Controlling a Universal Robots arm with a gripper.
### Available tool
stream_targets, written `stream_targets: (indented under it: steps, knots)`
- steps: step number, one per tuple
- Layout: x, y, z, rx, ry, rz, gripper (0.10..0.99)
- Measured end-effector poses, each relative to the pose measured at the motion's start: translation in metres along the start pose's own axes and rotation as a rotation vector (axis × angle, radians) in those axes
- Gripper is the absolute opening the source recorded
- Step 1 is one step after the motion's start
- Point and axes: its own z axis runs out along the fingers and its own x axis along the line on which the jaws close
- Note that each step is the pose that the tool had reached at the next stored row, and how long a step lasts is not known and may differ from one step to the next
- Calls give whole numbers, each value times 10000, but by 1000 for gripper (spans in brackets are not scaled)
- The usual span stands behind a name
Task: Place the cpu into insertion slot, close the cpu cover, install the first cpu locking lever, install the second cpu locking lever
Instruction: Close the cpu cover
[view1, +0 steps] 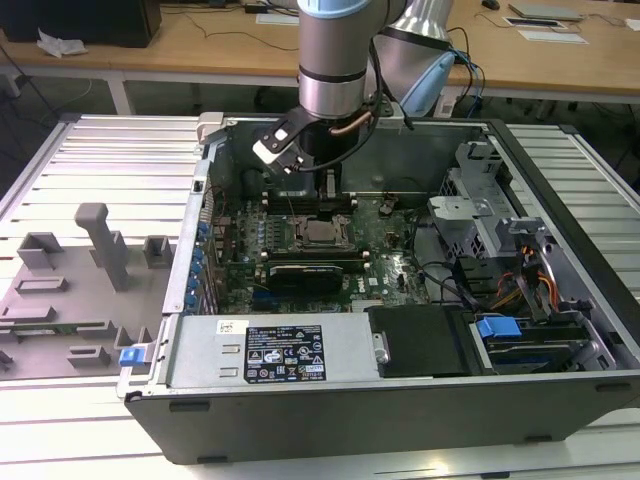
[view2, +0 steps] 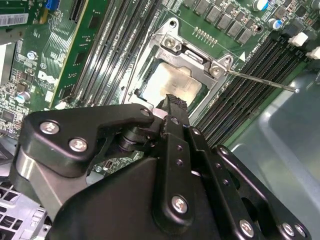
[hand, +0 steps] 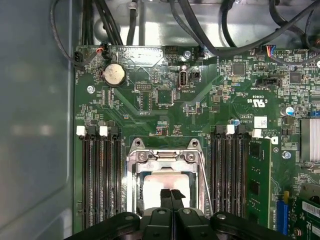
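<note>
The cpu (hand: 159, 184) lies flat in the insertion slot (view1: 321, 232) on the green motherboard, its dull silver top (view2: 170, 82) showing through the window of the cpu cover (hand: 165, 156). The cover (view2: 192, 54) lies down around the chip. A thin wire locking lever (view2: 260, 81) sticks out from one socket corner over the memory slots; in the first wrist view the lever (hand: 205, 180) runs along the socket's side. My gripper (hand: 171, 196) is shut with nothing between its fingers, its tip (view2: 172, 102) just above the socket's edge. In the exterior view the gripper (view1: 330, 185) hangs inside the open case.
Black memory slots (hand: 100, 175) flank the socket on both sides. A black expansion card (view1: 305, 272), the power supply (view1: 270, 350) and a drive cage (view1: 500, 230) crowd the case. Cables (hand: 200, 25) run along the case wall. A grey fixture tray (view1: 80, 290) lies at the exterior view's left.
</note>
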Motion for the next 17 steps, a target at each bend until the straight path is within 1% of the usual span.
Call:
stream_targets:
  steps: [1, 2, 5, 7, 8, 13, 14, 17]
  knots:
    - [0, 0, 0, -1, 2, -71, 106]
    - [1, 0, 1, -6, 9, -260, 106]
    - [0, 0, 1, -27, 42, -1371, 106]
    - [0, 0, 1, -35, 52, -1791, 106]
    - [0, 0, 1, -42, 55, -2177, 106]
    - [0, 0, 1, -61, 60, -3257, 106]
    - [0, 0, 1, -67, 59, -3623, 106]
    - [0, 0, 1, -76, 56, -4227, 106]
